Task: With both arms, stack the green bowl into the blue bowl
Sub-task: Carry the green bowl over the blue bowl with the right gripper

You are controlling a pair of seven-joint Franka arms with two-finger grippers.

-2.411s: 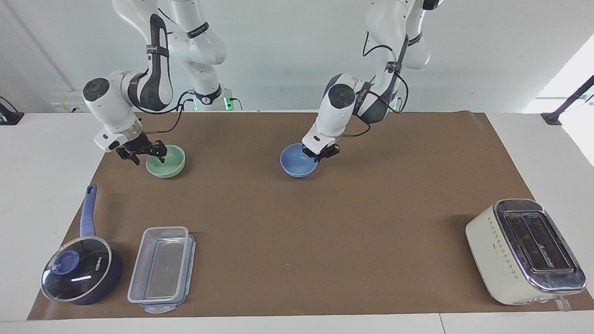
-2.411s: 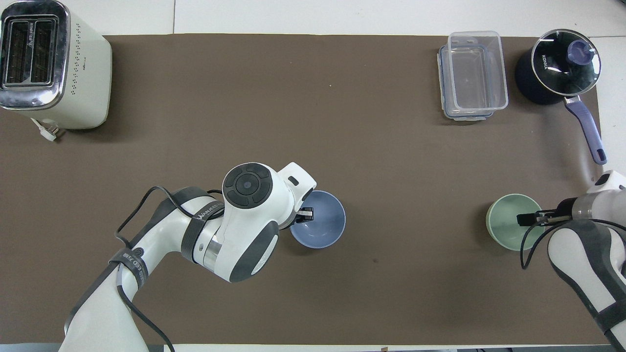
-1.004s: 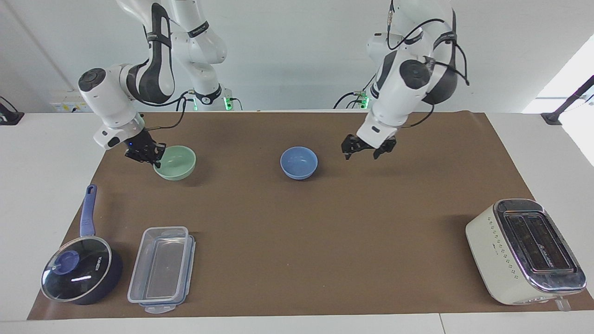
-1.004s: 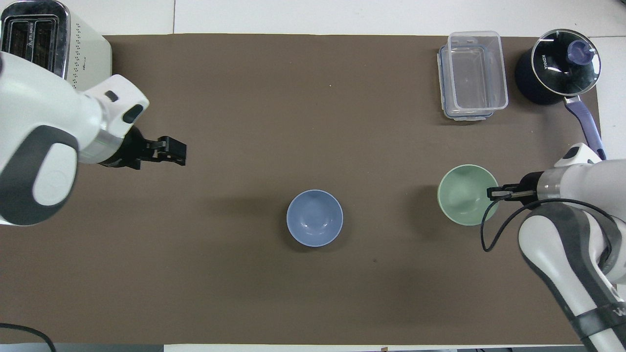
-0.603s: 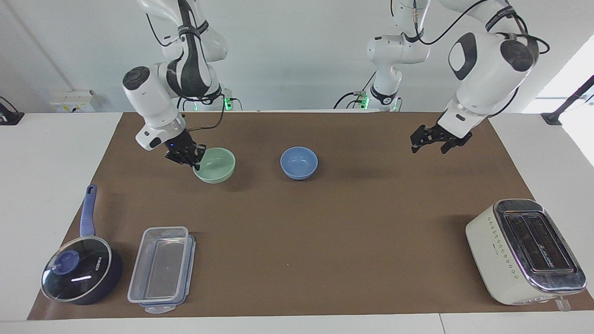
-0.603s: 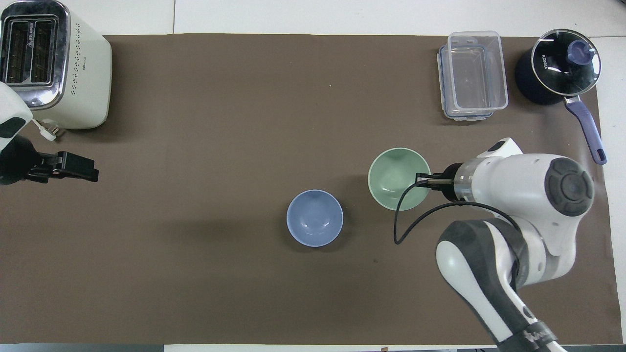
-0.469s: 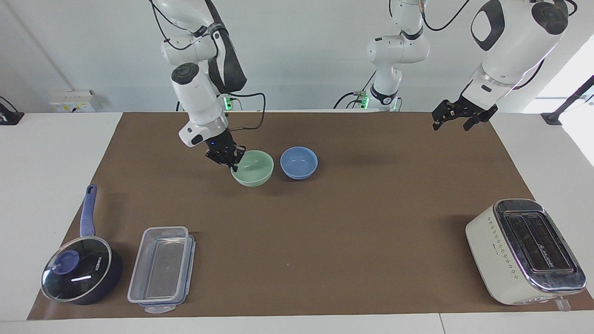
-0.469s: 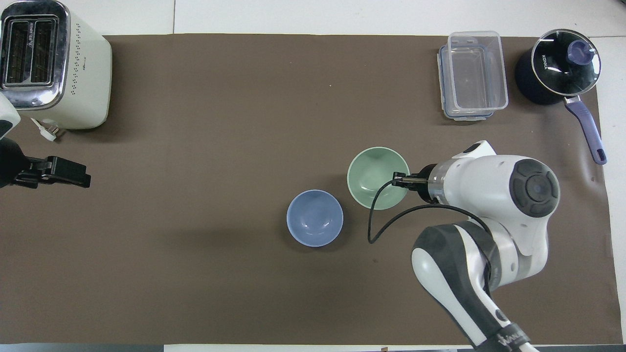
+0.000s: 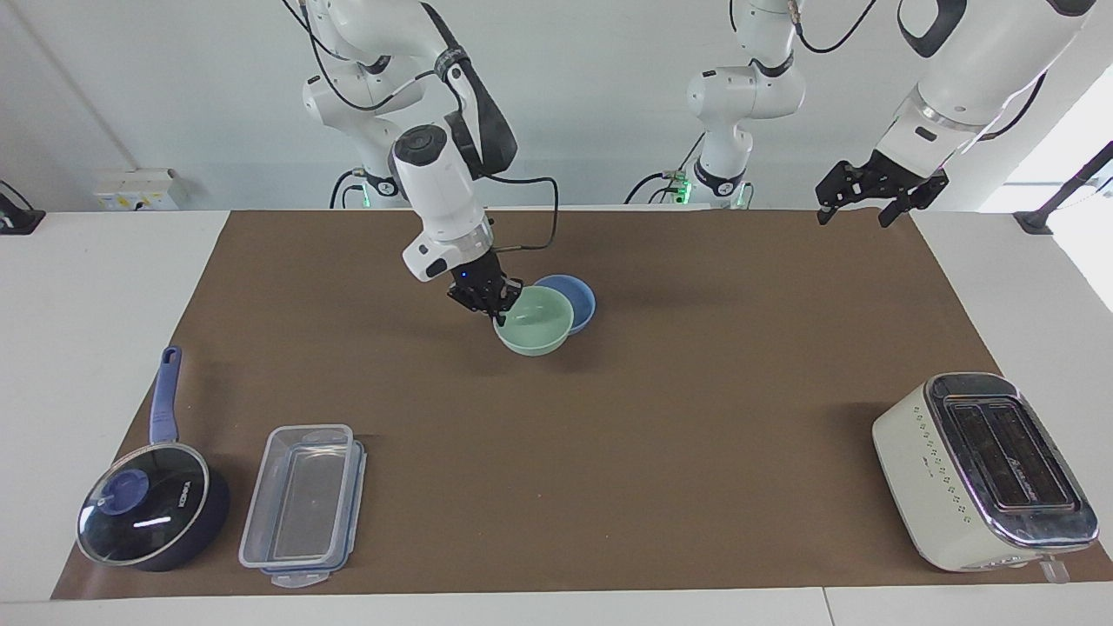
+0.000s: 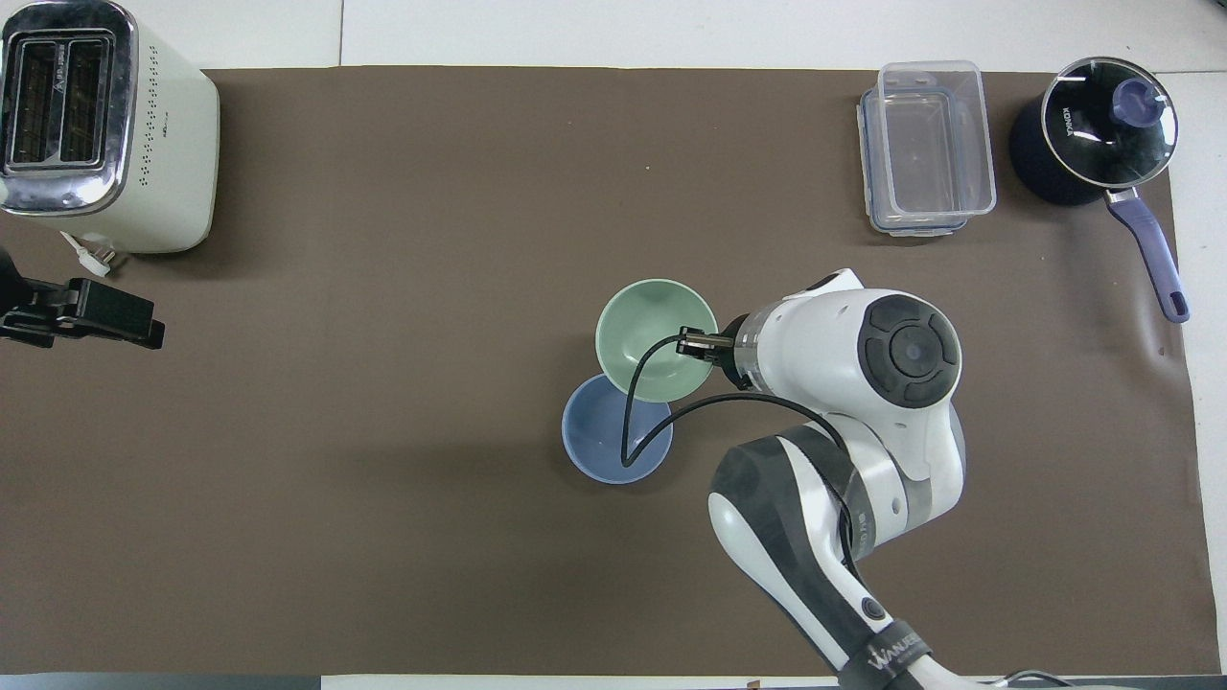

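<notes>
Right arm (image 9: 439, 187): it has swung from its own end of the table (image 9: 696, 435) toward the middle, carrying the green bowl with it.
Left arm (image 9: 974, 61): it has pulled up and away and now waits; the left gripper (image 9: 869, 202) hangs near the middle of the mat's edge at its own end, jaws apart and empty.
Green bowl (image 9: 533, 320): up in the air, clamped at its rim at about 9 o'clock in the facing view by the right gripper (image 9: 487, 302), jaws together on the thin wall. It now overlaps the blue bowl.
Blue bowl (image 9: 576, 298): resting on the table at mid-mat where the left arm left it, apart from any gripper.
Meaning: carrying is nearly over, I judge; the green bowl sits off centre toward 6 o'clock in the facing view, so it wants centring, then lowering and release.
Hidden: much of the blue bowl is covered by the green one; whether their rims touch cannot be told. The right gripper's inner finger is lost inside the bowl.
Cut off: in the overhead view the left gripper (image 10: 101, 314) shows only at the frame's edge.
</notes>
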